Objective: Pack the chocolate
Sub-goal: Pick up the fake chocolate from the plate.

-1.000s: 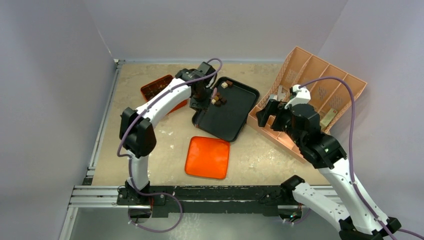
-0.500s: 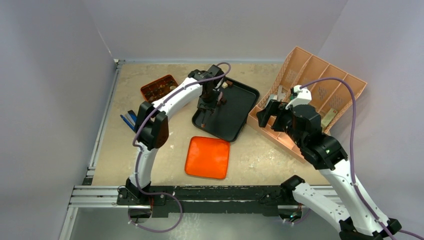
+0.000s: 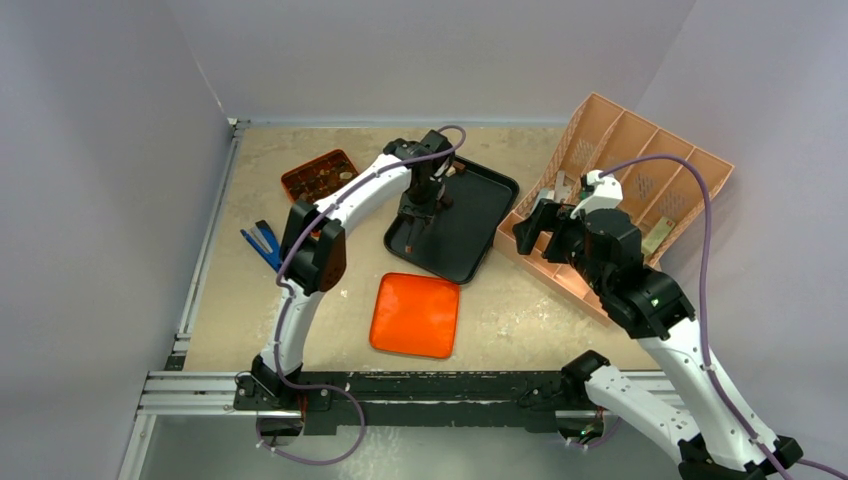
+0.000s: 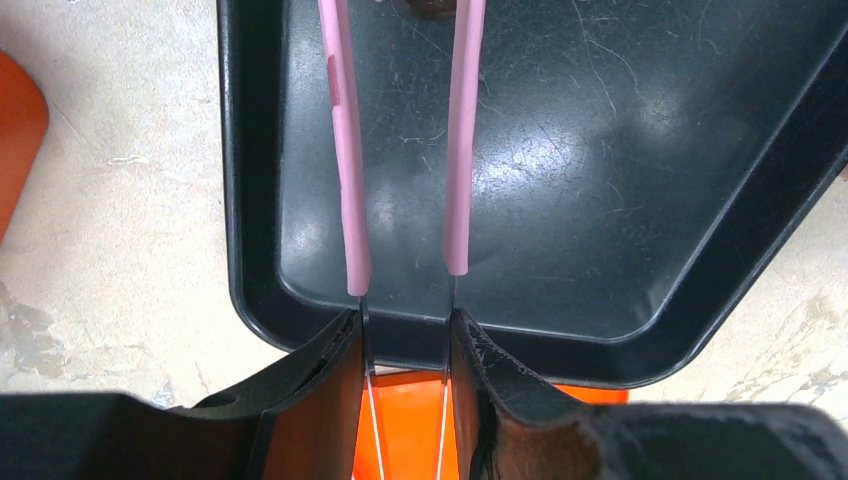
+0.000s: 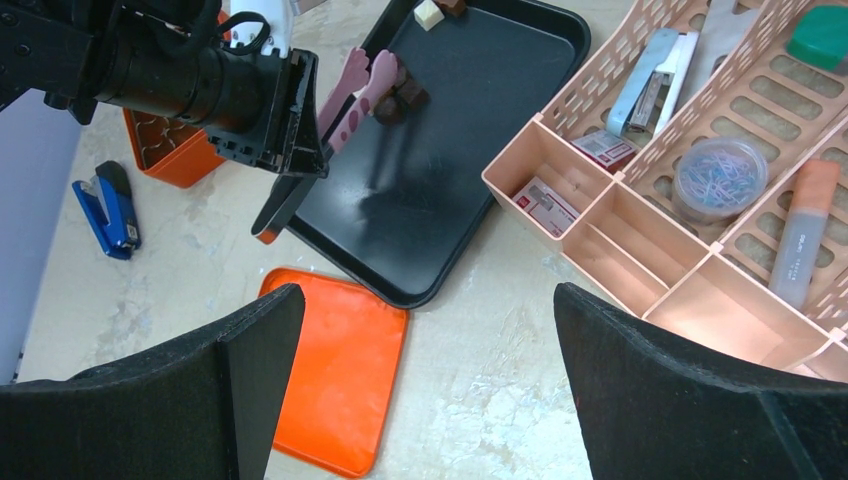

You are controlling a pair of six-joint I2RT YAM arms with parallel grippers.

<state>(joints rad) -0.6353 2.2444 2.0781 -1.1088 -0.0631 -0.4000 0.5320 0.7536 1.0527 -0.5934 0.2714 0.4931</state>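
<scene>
The left end effector (image 3: 432, 200) is hanging over the far left part of the black tray (image 3: 470, 230) on the worktop (image 3: 520, 310). The right end effector (image 3: 532, 232) is hovering at the near edge of the peach organizer (image 3: 640, 160). An orange lid (image 3: 415, 315) is lying just in front of the tray. An orange box (image 3: 318, 175) and a blue stapler (image 3: 262, 240) are sitting to the tray's left.
</scene>
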